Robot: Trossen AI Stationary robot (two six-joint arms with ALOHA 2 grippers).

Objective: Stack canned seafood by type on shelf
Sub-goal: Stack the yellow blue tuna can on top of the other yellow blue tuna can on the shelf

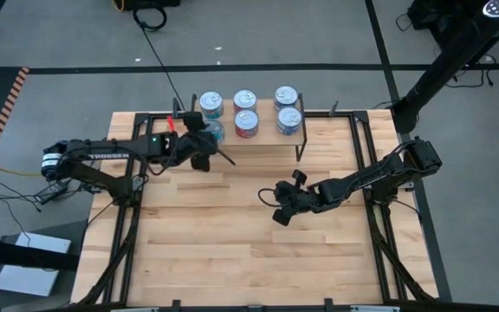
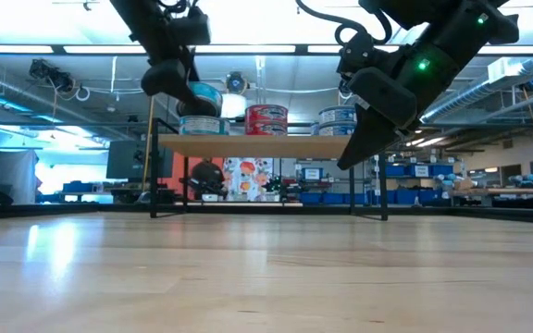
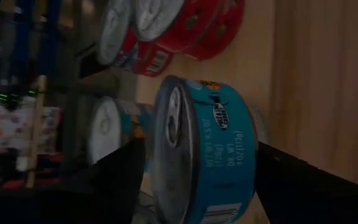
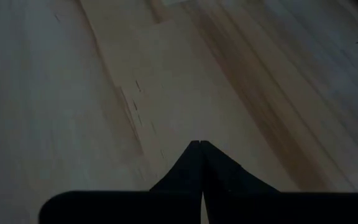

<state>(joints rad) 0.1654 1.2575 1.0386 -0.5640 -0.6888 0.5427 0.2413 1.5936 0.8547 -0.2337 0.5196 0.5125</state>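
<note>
- From above, the left gripper (image 1: 204, 139) covers most of the near-left teal can (image 1: 212, 130) over the shelf (image 1: 271, 132), so that can's lid barely shows.
- In the left wrist view the fingers (image 3: 122, 177) stand spread to either side of this teal can (image 3: 201, 152), holding it between them.
- That can is held tilted just over another teal one, seen in the low view at the shelf's left end.
- Red cans (image 2: 266, 118) stack in the middle, blue cans (image 2: 337, 121) at the right; from above, six lids show in two rows.
- The right gripper (image 1: 268, 198) hangs over the bare middle of the table (image 1: 232, 251), well apart from the shelf, fingers pressed together to a point and holding nothing.
- The table is pale wood planking with black frame rails along its sides; the floor around is grey with dark tape lines and loose cables.
- Beyond the shelf, the low view shows a workshop: strip lights, ceiling ducts, blue bins on racks, monitors.
- White lettering on the left arm reads "TROSSEN" (image 1: 106, 156).
- The teal label carries weight print, roughly "NET WT 4.5 OZ"; the brand badge above it is too small to read.
</note>
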